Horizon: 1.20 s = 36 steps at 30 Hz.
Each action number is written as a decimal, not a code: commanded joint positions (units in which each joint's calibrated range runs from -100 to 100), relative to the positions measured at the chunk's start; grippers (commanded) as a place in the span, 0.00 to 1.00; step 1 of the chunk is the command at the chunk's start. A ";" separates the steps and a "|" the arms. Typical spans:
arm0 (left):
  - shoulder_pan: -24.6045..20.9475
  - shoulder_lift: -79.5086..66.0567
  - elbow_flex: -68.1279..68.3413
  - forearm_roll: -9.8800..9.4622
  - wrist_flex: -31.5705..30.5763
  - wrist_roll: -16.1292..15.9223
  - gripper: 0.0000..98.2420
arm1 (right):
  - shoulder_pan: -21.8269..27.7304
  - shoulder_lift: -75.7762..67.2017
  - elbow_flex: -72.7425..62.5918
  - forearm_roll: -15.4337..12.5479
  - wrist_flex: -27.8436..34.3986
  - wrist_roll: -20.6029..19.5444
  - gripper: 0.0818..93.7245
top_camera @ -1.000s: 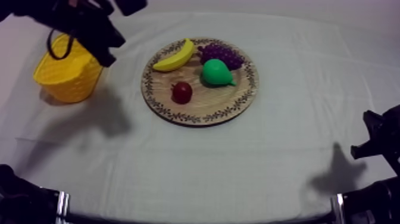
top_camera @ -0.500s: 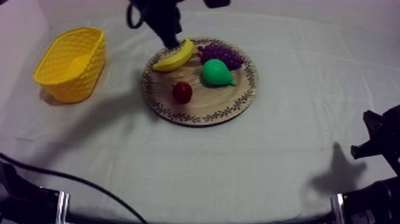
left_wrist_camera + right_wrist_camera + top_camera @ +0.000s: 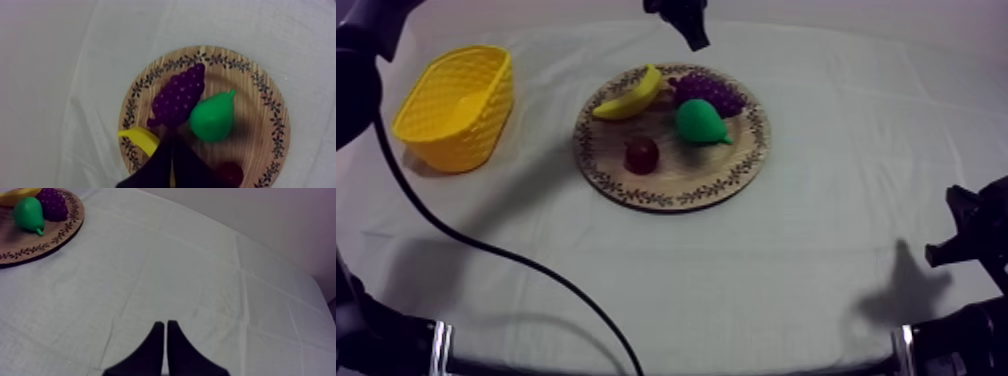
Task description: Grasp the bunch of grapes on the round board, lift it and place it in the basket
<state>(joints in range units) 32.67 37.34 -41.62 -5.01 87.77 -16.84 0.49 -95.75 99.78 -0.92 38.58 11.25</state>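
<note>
1. The right gripper (image 3: 165, 329) is clenched on nothing, its fingers together as a narrow wedge over bare cloth (image 3: 190, 273). The right arm (image 3: 976, 238) sits at the lower right edge of the top view.
2. The wooden board (image 3: 681, 178) lies just above the top view's centre, with the small red fruit (image 3: 642, 154) on its near left part.
3. Farther back is the pear (image 3: 699, 122). Just behind it the bunch of grapes (image 3: 708, 92) lies on the board's far part, with the banana (image 3: 629, 96) to its left.
4. The yellow basket (image 3: 451, 140) stands at the upper left, well apart from the board.
5. The left gripper (image 3: 694, 40) hangs at top centre beyond the board's far rim, clenched on nothing.
</note>
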 commanded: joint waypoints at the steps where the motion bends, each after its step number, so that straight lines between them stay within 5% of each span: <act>1: 0.10 1.23 -2.14 0.01 0.28 -0.56 0.00 | -0.03 0.00 0.00 0.01 -0.03 0.01 0.00; 7: 0.37 3.27 -3.37 -0.32 0.54 -1.24 0.04 | -0.03 0.00 0.00 0.01 -0.03 0.01 0.00; 30: 0.03 3.34 -0.42 -1.36 0.43 -1.93 0.70 | -0.03 0.00 0.00 0.01 -0.03 0.01 0.00; 36: 0.30 5.85 -2.12 -2.05 -0.32 -1.71 0.77 | -0.03 0.00 0.00 0.01 -0.03 0.01 0.00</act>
<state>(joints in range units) 32.95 42.55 -43.37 -6.97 87.55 -18.59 0.49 -95.75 99.78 -0.92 38.58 11.28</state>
